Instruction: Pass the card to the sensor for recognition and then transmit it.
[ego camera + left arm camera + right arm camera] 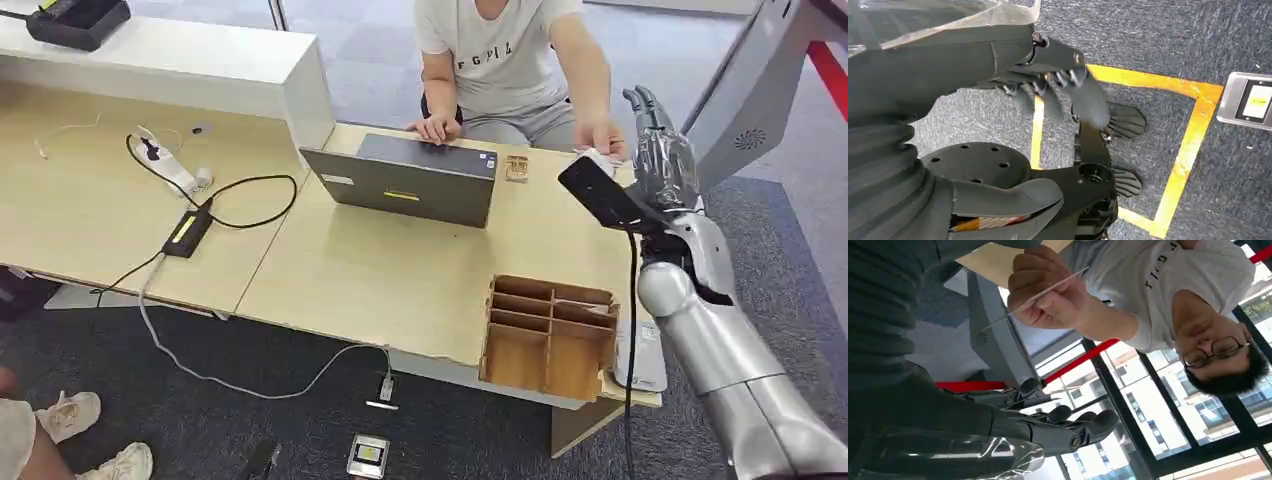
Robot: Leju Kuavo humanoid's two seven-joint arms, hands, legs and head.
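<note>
Right hand [660,150], fingers apart and empty, is raised beside the laptop [410,180], evidently about to take the card [1035,297] now pinched by the person's hand [1048,295].

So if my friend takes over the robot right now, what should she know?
Right hand: raised beside the person's hand, fingers open, holding nothing.
Left hand: hanging over the grey floor, empty.
The thin white card is pinched in the person's hand, so it looks ready to be taken. The sensor has probably not read it yet.
Left: probably take the card, pass it to the sensor, then hand it on.
</note>
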